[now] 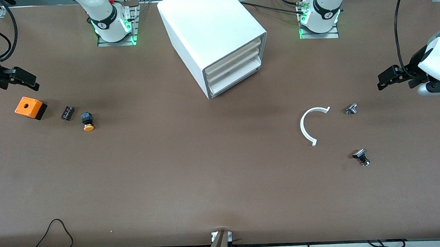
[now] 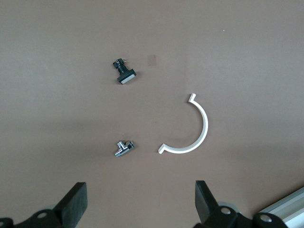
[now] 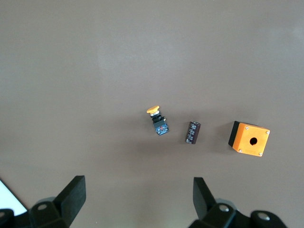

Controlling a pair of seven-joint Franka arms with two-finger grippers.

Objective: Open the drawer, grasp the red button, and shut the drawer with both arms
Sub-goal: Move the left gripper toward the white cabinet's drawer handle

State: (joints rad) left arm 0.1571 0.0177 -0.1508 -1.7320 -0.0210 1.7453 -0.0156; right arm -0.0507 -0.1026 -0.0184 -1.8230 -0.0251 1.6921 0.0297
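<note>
No brand, label or readable writing shows on anything here.

The cabinet (image 1: pixel 214 36) is a smooth white plastic box standing between the two arm bases, turned at an angle, with three shallow tray fronts stacked on its face. The drawer (image 1: pixel 235 66), the middle one, sits flush and closed. The red-capped button cannot be seen anywhere.

The table (image 1: pixel 192 171) is a matt brown sheet. Toward the right arm's end lie an orange box (image 1: pixel 28 107) with a round hole in its top and a black base, a small dark ribbed block (image 1: pixel 67 112) just beside it, and a button with an orange-yellow cap (image 1: pixel 87 122) on a black square body.

Toward the left arm's end lie a thin white plastic half-ring (image 1: pixel 312 125), a small shiny metal fitting (image 1: pixel 351 109) near it, and a black-headed part (image 1: pixel 361 156) nearer the front camera.

The right gripper (image 1: pixel 24 80) hangs over the table above the orange box, fingers spread, holding nothing. The left gripper (image 1: pixel 391 76) hangs over the table near the half-ring and the metal fitting, fingers spread too, empty.
</note>
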